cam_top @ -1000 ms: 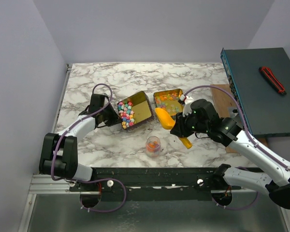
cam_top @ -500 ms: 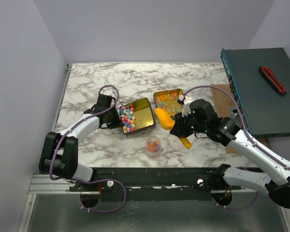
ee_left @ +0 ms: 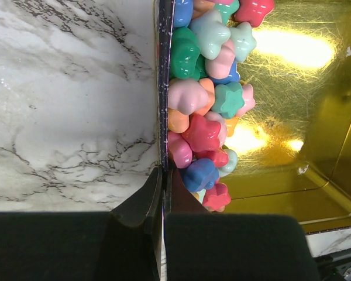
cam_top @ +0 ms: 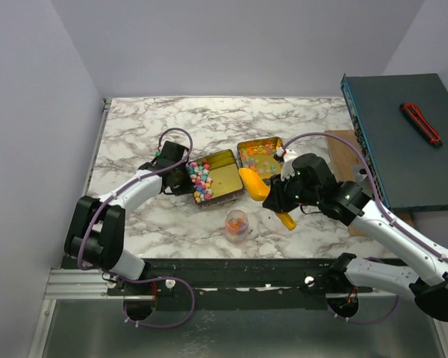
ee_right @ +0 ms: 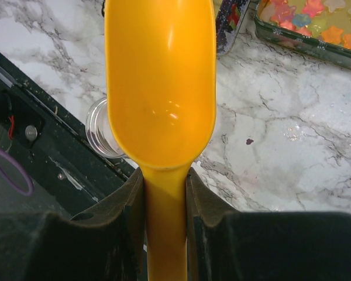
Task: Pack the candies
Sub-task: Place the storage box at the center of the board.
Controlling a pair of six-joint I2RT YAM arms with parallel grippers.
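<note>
Pastel candies point(cam_top: 199, 177) are heaped at the left end of a gold tin point(cam_top: 225, 177). My left gripper point(cam_top: 181, 177) is shut on that tin's left wall point(ee_left: 162, 88), with the candies point(ee_left: 202, 99) piled just inside. A second tin point(cam_top: 244, 149) to the right holds glossy jelly candies point(cam_top: 260, 155). My right gripper point(cam_top: 284, 201) is shut on the handle of a yellow-orange scoop point(cam_top: 254, 183). The scoop's bowl point(ee_right: 161, 82) is empty and hangs between the tins and a small clear jar point(cam_top: 237, 224) holding a few candies.
A dark teal box point(cam_top: 403, 142) with a red and black tool point(cam_top: 421, 122) on it stands at the right, beside a wooden board point(cam_top: 347, 160). The black rail point(cam_top: 239, 268) runs along the near table edge, close in front of the jar point(ee_right: 102, 132).
My left gripper has moved right, and the tin of pastel candies has slid right with it, closer to the scoop. The right arm and scoop have stayed put.
</note>
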